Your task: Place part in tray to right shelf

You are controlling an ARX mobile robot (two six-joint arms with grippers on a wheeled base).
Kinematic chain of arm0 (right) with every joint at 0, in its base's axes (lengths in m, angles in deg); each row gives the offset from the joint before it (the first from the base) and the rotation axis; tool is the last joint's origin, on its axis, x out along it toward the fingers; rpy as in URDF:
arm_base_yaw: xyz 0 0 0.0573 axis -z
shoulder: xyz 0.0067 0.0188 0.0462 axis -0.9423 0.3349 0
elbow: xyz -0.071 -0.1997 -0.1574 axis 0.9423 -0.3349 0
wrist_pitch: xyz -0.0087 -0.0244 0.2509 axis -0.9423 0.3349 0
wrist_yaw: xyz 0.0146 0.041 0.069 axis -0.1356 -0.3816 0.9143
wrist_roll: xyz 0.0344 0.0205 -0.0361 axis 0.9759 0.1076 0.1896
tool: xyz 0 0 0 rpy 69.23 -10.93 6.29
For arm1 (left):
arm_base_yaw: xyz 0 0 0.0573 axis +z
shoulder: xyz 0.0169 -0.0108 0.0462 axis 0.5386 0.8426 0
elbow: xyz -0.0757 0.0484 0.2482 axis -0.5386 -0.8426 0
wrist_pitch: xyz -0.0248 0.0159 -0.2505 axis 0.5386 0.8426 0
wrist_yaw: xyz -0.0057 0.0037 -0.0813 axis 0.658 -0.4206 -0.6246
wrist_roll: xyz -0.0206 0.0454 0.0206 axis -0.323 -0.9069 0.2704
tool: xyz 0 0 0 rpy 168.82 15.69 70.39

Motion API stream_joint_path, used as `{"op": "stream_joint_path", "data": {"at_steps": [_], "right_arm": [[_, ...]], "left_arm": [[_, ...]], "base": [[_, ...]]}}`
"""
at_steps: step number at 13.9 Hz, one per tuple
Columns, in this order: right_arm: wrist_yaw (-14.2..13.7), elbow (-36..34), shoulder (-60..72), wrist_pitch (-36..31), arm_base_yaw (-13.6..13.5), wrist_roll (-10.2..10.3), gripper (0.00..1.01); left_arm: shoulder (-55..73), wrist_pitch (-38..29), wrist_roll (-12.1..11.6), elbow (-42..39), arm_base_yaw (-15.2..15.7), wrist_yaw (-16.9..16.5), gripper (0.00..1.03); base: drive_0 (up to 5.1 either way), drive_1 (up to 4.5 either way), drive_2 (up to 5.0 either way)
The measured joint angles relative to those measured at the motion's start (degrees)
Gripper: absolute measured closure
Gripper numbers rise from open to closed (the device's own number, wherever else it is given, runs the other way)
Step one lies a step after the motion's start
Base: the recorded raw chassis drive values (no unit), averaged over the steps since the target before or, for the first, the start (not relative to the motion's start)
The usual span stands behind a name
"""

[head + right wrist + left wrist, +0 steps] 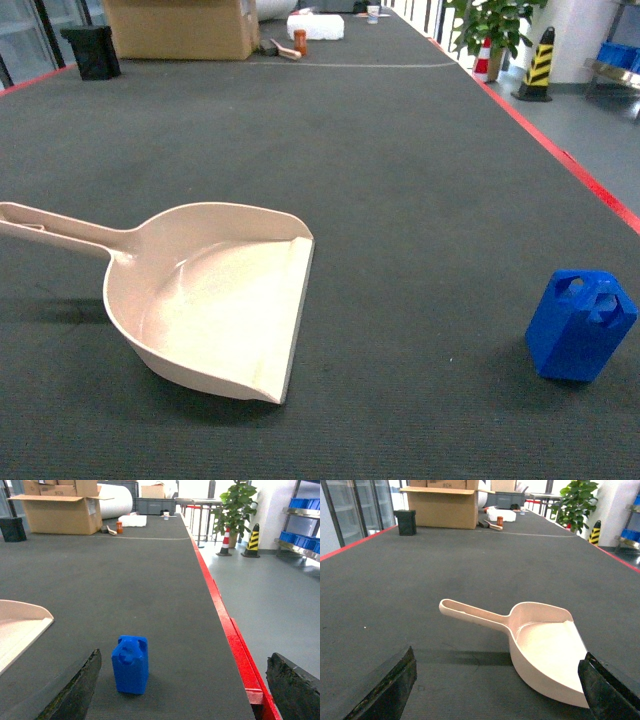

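The part [581, 326] stands upright near the table's [400, 150] right edge, chamfered end up, well apart from the tray [215, 305], which lies left of centre with its handle toward the left edge. The right hand [182, 690] is nearer: spread wide and empty, the part just ahead between its fingers. The left hand [497, 690], also spread, faces the tray. Nothing lies between part and tray. Boxes [182, 27] sit at the far end.

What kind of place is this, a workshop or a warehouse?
Probably a warehouse or factory floor: metal shelving with blue crates, a striped safety bollard, and cardboard boxes at the far end of a long dark mat.
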Motion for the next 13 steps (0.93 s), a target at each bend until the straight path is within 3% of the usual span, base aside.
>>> {"op": "stream_joint_path", "data": {"at_steps": [13], "right_arm": [[0.0, 0.0, 0.0, -0.02, 0.0, 0.0, 0.03]], "left_arm": [[0.0, 0.0, 0.0, 0.02, 0.0, 0.0, 0.05]], "base": [[0.0, 0.0, 0.0]]}}
